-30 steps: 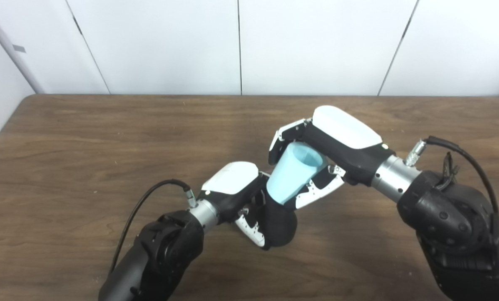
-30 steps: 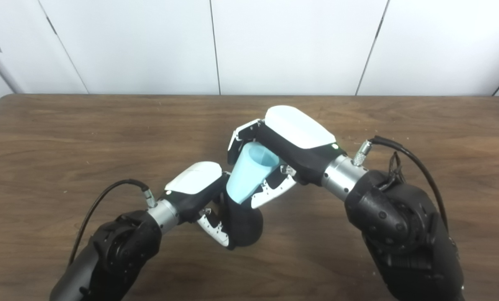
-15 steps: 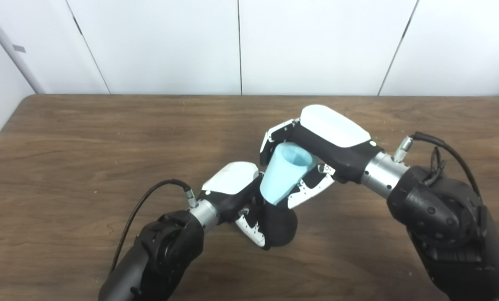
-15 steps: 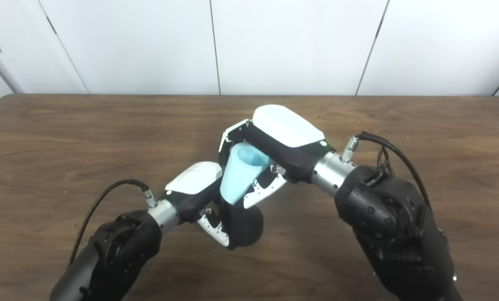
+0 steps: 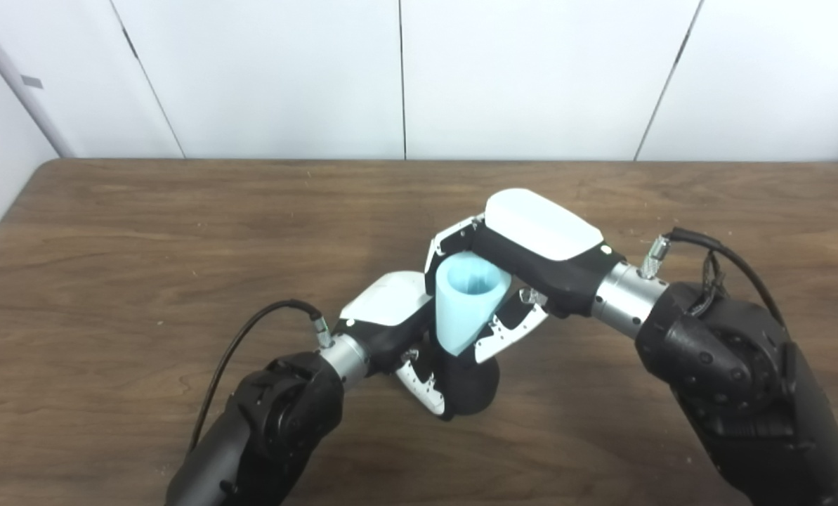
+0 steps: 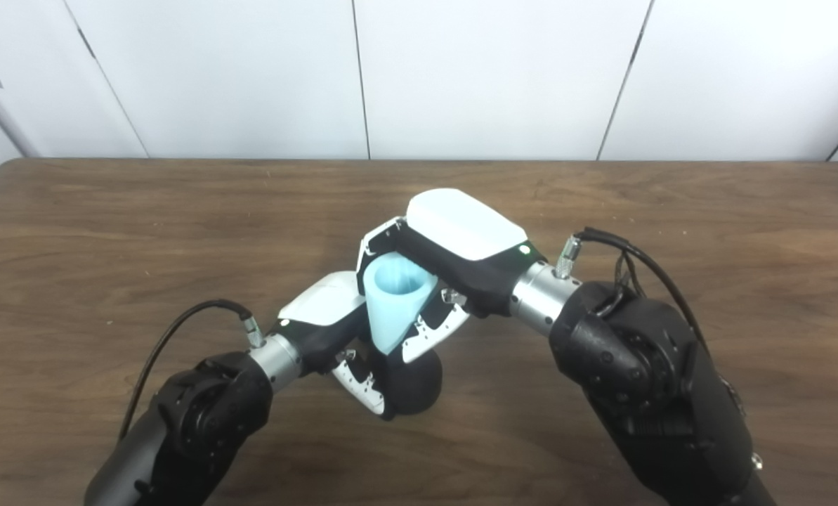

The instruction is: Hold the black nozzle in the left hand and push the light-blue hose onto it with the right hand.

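Light-blue hose (image 5: 466, 303) gripped in right hand (image 5: 524, 263), narrow end down, directly over black nozzle (image 5: 469, 383); long axis near upright, tilted slightly from nozzle; nozzle clasped by left hand (image 5: 397, 330), low over wooden table (image 5: 145, 253); joint between hose and nozzle hidden behind fingers; seating depth unreadable.

Lab-like test room, bare wood-grain table (image 5: 145, 232), plain white wall panels (image 5: 264, 70)

black nozzle (image 5: 469, 383) top hidden by light-blue hose (image 5: 465, 306), forearms cut off
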